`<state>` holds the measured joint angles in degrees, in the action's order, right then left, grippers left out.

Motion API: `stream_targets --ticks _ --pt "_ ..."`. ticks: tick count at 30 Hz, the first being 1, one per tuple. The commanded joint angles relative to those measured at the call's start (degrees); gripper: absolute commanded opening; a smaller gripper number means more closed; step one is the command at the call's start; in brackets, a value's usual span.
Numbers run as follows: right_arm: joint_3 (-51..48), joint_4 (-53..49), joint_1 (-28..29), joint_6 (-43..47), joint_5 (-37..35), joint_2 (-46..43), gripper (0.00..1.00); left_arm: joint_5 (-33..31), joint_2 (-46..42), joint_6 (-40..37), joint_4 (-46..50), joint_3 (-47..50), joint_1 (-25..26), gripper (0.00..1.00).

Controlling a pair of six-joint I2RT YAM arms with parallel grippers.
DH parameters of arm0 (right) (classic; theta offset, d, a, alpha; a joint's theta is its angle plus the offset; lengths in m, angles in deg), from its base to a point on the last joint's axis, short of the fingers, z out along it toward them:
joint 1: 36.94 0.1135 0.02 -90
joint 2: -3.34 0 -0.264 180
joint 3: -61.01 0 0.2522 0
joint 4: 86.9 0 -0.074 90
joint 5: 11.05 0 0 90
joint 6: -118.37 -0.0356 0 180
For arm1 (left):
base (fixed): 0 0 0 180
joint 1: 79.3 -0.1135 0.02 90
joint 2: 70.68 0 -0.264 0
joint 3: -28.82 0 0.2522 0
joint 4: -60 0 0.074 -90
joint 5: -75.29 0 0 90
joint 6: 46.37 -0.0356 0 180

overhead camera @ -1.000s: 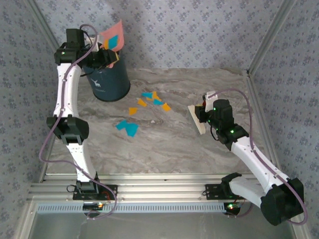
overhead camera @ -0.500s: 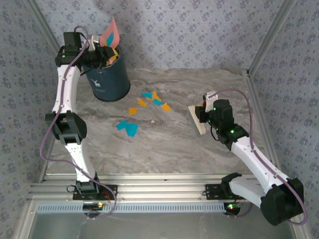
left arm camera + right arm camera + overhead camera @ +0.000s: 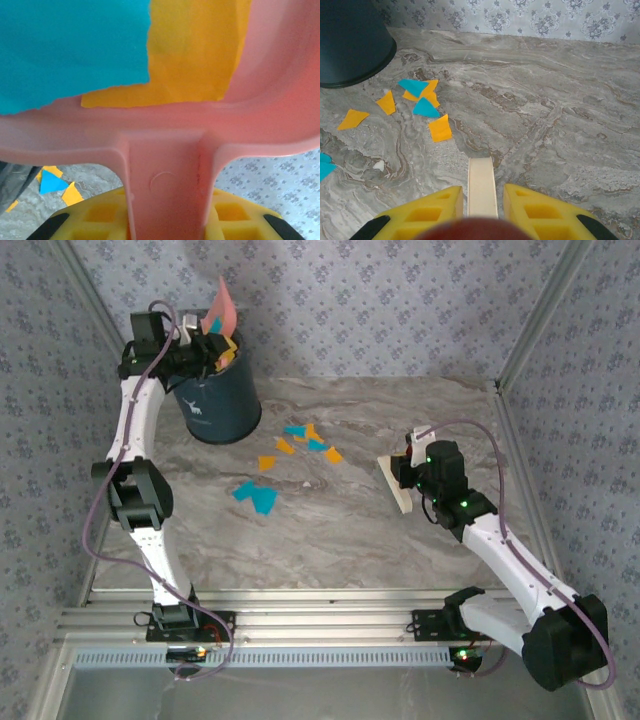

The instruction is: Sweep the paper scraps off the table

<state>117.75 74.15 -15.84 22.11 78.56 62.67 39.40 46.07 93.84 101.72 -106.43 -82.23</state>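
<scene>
Top external: paper scraps (image 3: 264, 499) lie left of the right fingers' (image 3: 427, 210) clamped brush (image 3: 395, 483); left fingers (image 3: 95, 217) clamp the tipped dustpan (image 3: 222, 308).

One dustpan (image 3: 222, 308), one bin (image 3: 220, 405), one brush (image 3: 397, 482), roughly nine loose paper scraps (image 3: 264, 500)

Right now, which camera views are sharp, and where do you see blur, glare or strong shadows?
Left wrist view: the pink dustpan is very near the lens and looks soft. Right wrist view: the table and paper scraps are sharp; the yellow jaws either side of the brush handle are slightly blurred. Top external view: even light, faint shadows, no glare.
</scene>
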Motion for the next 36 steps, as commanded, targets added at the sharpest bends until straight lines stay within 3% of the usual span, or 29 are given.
stream_targets --ticks 1,7,13,21,36 --pt "-0.1 0.2 -0.3 -0.5 0.3 -0.1 0.00 1.8 -3.8 4.5 -7.5 1.4 -0.8 0.00" --pt "-0.4 0.4 -0.3 -0.6 0.3 0.0 0.00 1.7 -5.3 15.3 -20.5 8.8 -1.9 0.00" --pt "-0.5 0.3 -0.3 -0.6 0.4 0.1 0.00 1.5 -6.1 19.3 -25.1 11.9 -2.0 0.00" --pt "-0.8 0.1 -0.3 -0.7 0.4 0.1 0.00 1.8 -6.1 36.0 -43.7 18.4 -2.2 0.00" --pt "-1.3 0.4 -0.3 -0.7 0.3 0.1 0.00 -0.6 -5.3 60.5 -67.8 24.4 -2.2 0.00"
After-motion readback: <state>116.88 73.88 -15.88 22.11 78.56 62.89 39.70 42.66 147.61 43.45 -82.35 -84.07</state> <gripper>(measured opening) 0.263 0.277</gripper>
